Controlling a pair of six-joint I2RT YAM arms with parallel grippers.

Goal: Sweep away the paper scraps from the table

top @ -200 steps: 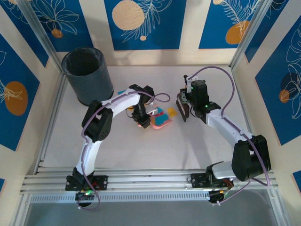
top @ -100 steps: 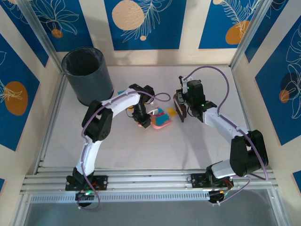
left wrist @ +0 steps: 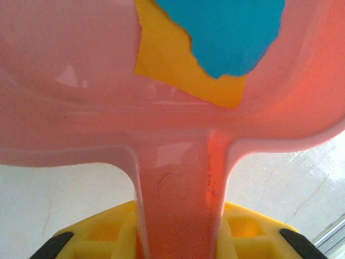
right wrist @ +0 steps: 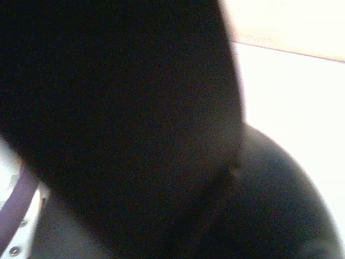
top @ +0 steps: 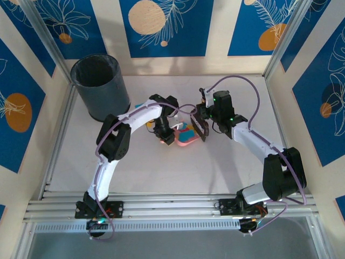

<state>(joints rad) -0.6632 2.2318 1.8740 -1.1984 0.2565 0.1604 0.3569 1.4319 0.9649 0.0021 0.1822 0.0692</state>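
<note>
Desk: Paper scraps (left wrist: 215, 48), how many are you counting?

Operator: I'm seeing two in the left wrist view, one cyan and one yellow-orange. Both are torn-edged and lying flat inside the one glossy pink plastic dustpan (left wrist: 70, 91), which is resting on the table (top: 226, 162).

Desk: Grippers?

Operator: Left gripper (left wrist: 178, 243) is clamping the dustpan's handle. Right gripper (top: 203, 121) is gripping what I'm taking for a dark brush (top: 204, 133), just beside the pan; its own camera is showing too dark to confirm.

Grey bin (top: 100, 86), pink dustpan (left wrist: 70, 124), dark brush (top: 203, 130)
</note>
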